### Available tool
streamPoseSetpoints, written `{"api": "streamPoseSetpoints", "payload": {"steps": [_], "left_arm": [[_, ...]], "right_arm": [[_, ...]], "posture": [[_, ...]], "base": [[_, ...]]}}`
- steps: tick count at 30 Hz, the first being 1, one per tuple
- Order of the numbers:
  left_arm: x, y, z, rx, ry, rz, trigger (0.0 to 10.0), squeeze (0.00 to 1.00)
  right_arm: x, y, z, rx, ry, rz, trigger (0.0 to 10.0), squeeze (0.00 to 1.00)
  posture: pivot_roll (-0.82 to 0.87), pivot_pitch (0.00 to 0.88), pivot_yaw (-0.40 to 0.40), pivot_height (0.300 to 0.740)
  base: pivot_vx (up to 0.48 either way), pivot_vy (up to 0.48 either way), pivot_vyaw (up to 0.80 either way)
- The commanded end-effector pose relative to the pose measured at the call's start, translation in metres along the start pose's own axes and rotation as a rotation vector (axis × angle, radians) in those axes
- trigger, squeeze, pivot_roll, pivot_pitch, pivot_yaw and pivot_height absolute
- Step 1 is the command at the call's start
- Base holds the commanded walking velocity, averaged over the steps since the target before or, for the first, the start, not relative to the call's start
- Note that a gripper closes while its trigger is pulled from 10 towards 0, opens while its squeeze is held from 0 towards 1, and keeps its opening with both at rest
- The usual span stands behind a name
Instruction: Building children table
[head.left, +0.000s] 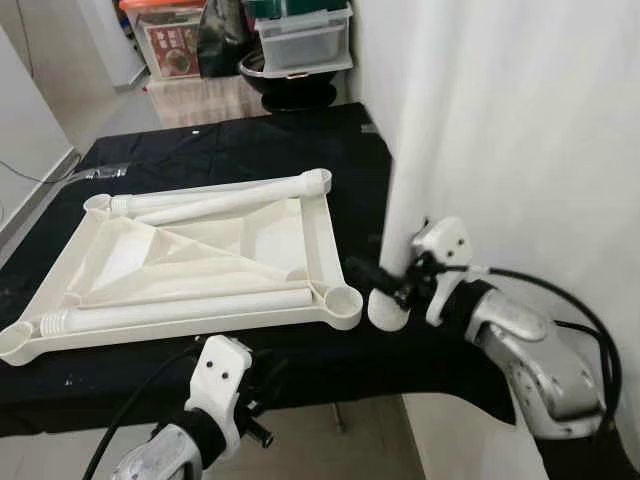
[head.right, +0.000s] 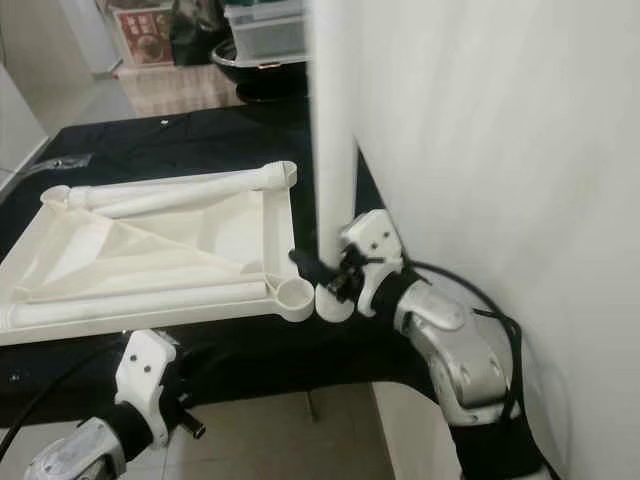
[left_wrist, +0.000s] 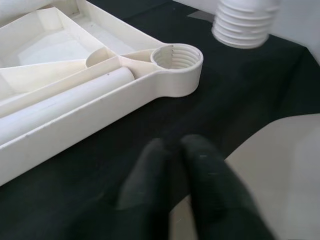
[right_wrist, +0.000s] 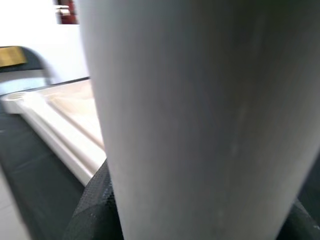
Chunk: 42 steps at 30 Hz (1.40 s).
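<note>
The white table leg (head.right: 332, 150) stands upright, its threaded end just beside the upturned tabletop's (head.left: 200, 262) corner socket (left_wrist: 176, 56). The right gripper (head.right: 335, 272) clamps the leg between its fingers near the bottom. The left gripper (left_wrist: 180, 170), fingers pressed together and empty, hovers over the black cloth (head.left: 250, 150) short of that socket.

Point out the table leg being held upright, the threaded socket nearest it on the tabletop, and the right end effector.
table leg (head.right: 333, 150), right eye view, middle of its white shaft
threaded socket (left_wrist: 176, 56), left wrist view, its ridged rim
right end effector (head.right: 325, 270), right eye view, between the fingertips at the leg
</note>
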<state>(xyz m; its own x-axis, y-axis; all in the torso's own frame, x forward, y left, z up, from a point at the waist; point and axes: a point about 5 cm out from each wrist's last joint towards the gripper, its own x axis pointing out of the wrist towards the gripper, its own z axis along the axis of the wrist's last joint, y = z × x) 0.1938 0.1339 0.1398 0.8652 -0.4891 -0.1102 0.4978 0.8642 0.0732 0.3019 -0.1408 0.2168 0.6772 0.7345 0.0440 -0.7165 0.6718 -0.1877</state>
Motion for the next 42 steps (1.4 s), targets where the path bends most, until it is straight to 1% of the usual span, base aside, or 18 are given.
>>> {"api": "streamPoseSetpoints", "payload": {"steps": [1, 2, 4, 8, 13, 16, 17, 18, 19, 20, 21, 22, 26, 29, 32, 35, 37, 42], "left_arm": [[-0.002, -0.001, 0.0, 0.031, 0.004, -0.015, 0.0, 0.0], [-0.002, -0.001, 0.0, 0.031, 0.004, -0.015, 0.0, 0.0], [-0.003, -0.004, 0.003, 0.046, -0.005, -0.034, 0.0, 0.0], [-0.003, -0.004, 0.005, 0.051, -0.013, -0.039, 0.0, 0.0], [-0.002, -0.005, 0.011, 0.066, -0.044, -0.031, 0.0, 0.0], [-0.002, -0.005, 0.013, 0.068, -0.049, -0.03, 0.0, 0.0], [-0.002, -0.005, 0.014, 0.074, -0.053, -0.029, 0.0, 0.0], [-0.002, -0.005, 0.015, 0.082, -0.05, -0.028, 10.0, 0.0], [-0.003, -0.005, 0.015, 0.087, -0.049, -0.026, 10.0, 0.0], [-0.003, -0.005, 0.015, 0.087, -0.049, -0.026, 10.0, 0.0], [-0.006, -0.006, 0.016, 0.086, -0.048, -0.026, 10.0, 0.0], [-0.007, -0.006, 0.016, 0.085, -0.049, -0.027, 10.0, 0.0], [-0.011, -0.007, 0.016, 0.084, -0.049, -0.029, 10.0, 0.0], [-0.012, -0.008, 0.016, 0.082, -0.048, -0.032, 10.0, 0.0], [-0.013, -0.009, 0.016, 0.083, -0.049, -0.036, 10.0, 0.0], [-0.014, -0.011, 0.016, 0.085, -0.048, -0.048, 10.0, 0.0], [-0.014, -0.011, 0.016, 0.085, -0.048, -0.048, 10.0, 0.0], [-0.017, -0.017, 0.016, 0.082, -0.045, -0.08, 10.0, 0.0]], "right_arm": [[0.001, -0.004, 0.004, -0.007, -0.022, 0.016, 10.0, 0.0], [0.001, -0.004, 0.004, -0.007, -0.022, 0.016, 10.0, 0.0], [0.01, -0.005, 0.008, -0.015, -0.034, 0.055, 10.0, 0.0], [0.018, -0.004, 0.011, -0.002, -0.054, 0.094, 10.0, 0.0], [0.032, -0.006, 0.013, 0.041, -0.098, 0.17, 10.0, 0.0], [0.034, -0.008, 0.013, 0.062, -0.107, 0.192, 10.0, 0.0], [0.034, -0.01, 0.013, 0.086, -0.119, 0.222, 10.0, 0.0], [0.033, -0.012, 0.015, 0.106, -0.132, 0.264, 10.0, 0.0], [0.031, -0.013, 0.016, 0.118, -0.138, 0.301, 10.0, 0.0], [0.031, -0.013, 0.016, 0.118, -0.138, 0.301, 10.0, 0.0], [0.026, -0.016, 0.017, 0.115, -0.135, 0.358, 10.0, 0.0], [0.023, -0.017, 0.017, 0.112, -0.13, 0.377, 10.0, 0.0], [0.015, -0.022, 0.016, 0.099, -0.11, 0.428, 10.0, 0.0], [0.012, -0.025, 0.016, 0.093, -0.112, 0.432, 10.0, 0.0], [0.013, -0.023, 0.016, 0.082, -0.112, 0.434, 10.0, 0.0], [0.02, -0.014, 0.015, 0.059, -0.118, 0.449, 10.0, 0.0], [0.02, -0.014, 0.015, 0.059, -0.118, 0.449, 10.0, 0.0], [0.035, 0.0, 0.017, 0.0, -0.116, 0.512, 10.0, 0.0]], "posture": [[-0.05, 0.147, 0.026, 0.74], [-0.05, 0.147, 0.026, 0.74], [-0.05, 0.164, 0.025, 0.74], [-0.05, 0.168, 0.025, 0.74], [-0.02, 0.203, 0.02, 0.74], [-0.02, 0.206, 0.02, 0.74], [-0.01, 0.215, 0.02, 0.74], [0.0, 0.228, 0.024, 0.74], [0.0, 0.23, 0.025, 0.74], [0.0, 0.23, 0.025, 0.74], [0.01, 0.245, 0.032, 0.74], [0.01, 0.245, 0.032, 0.74], [0.01, 0.259, 0.036, 0.74], [0.01, 0.265, 0.037, 0.74], [0.01, 0.269, 0.038, 0.74], [0.01, 0.278, 0.038, 0.74], [0.01, 0.278, 0.038, 0.74], [0.01, 0.282, 0.031, 0.74]], "base": [[0.0, 0.0, 0.0], [0.0, 0.0, 0.0], [0.0, 0.0, 0.0], [0.0, 0.0, 0.0], [0.0, 0.0, 0.0], [0.0, 0.0, 0.0], [0.0, 0.0, 0.0], [0.0, 0.0, 0.0], [0.0, 0.0, 0.0], [0.0, 0.0, 0.0], [0.0, 0.0, 0.0], [0.0, 0.0, 0.0], [0.0, 0.0, 0.0], [0.0, 0.0, 0.0], [0.0, 0.0, 0.0], [0.0, 0.0, 0.0], [0.0, 0.0, 0.0], [0.0, 0.0, 0.0]]}}
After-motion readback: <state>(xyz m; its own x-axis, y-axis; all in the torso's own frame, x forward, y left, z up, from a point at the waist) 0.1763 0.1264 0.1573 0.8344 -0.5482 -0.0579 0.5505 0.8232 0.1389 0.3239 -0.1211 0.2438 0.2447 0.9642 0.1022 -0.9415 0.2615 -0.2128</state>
